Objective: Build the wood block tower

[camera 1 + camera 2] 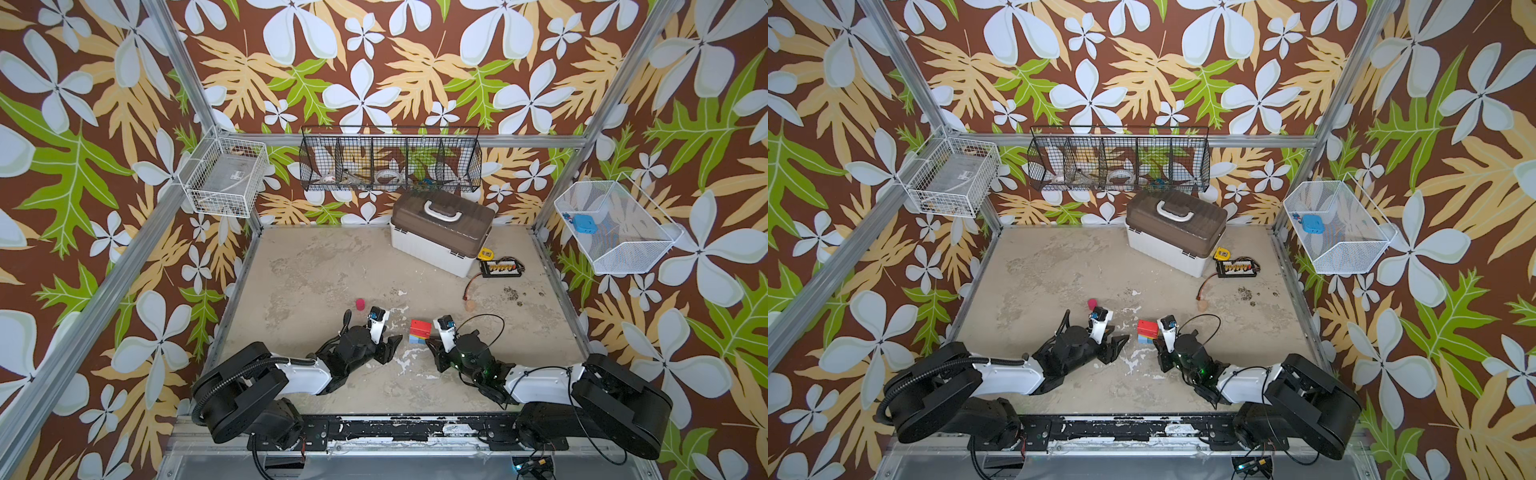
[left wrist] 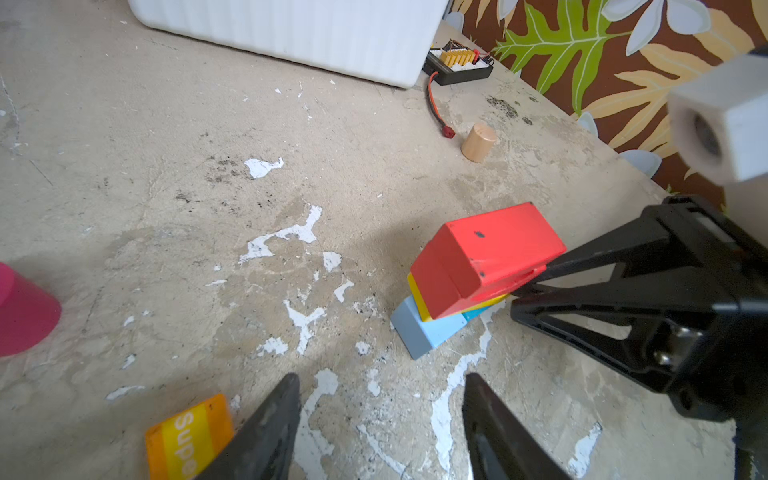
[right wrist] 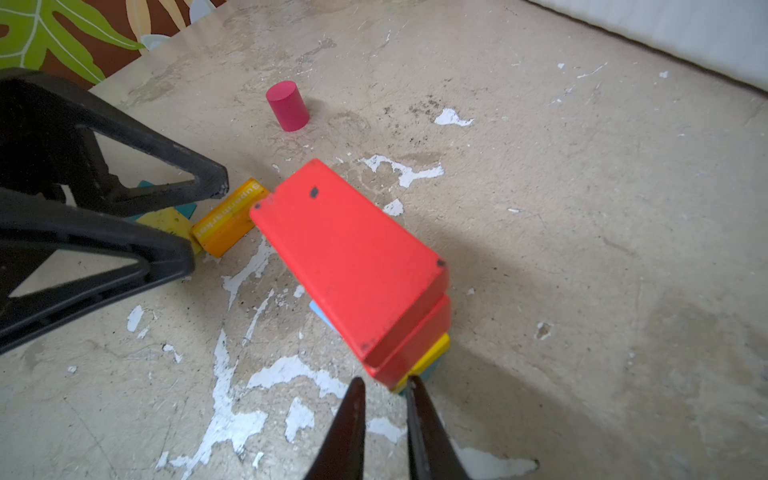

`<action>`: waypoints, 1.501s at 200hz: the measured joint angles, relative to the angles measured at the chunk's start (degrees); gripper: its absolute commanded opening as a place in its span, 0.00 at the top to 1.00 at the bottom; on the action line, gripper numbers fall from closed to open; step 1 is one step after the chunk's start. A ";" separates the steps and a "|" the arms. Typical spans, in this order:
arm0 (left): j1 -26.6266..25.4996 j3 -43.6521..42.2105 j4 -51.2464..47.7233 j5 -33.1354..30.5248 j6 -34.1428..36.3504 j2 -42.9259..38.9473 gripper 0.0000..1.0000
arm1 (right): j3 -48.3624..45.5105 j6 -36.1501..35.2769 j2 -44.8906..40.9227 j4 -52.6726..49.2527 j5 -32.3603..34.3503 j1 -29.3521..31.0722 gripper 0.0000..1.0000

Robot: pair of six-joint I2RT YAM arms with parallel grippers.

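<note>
The tower (image 1: 419, 330) (image 1: 1148, 330) stands mid-table between my two grippers: a blue block (image 2: 424, 332) at the base, a yellow one (image 3: 432, 351) on it, and two red blocks (image 2: 490, 253) on top, set askew. My left gripper (image 2: 380, 378) (image 1: 395, 340) is open and empty, left of the tower. My right gripper (image 3: 384, 382) (image 1: 430, 343) has its jaws a narrow gap apart, with the tips against the tower's lower corner. An orange block (image 3: 230, 216), a yellow piece (image 3: 166, 218) and a teal piece (image 3: 189, 210) lie by the left gripper. A pink cylinder (image 1: 360, 304) and a bare wood cylinder (image 1: 470, 306) stand apart.
A white case with a brown lid (image 1: 442, 232) stands at the back right. Beside it lie a yellow tape measure (image 1: 486, 252) and a black board with a red wire (image 1: 500, 267). Wire baskets (image 1: 390, 164) hang on the walls.
</note>
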 measured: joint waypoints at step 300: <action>12.15 31.89 -19.93 24.11 5.31 25.31 0.42 | -2.73 4.22 -4.33 0.48 0.52 -2.21 0.92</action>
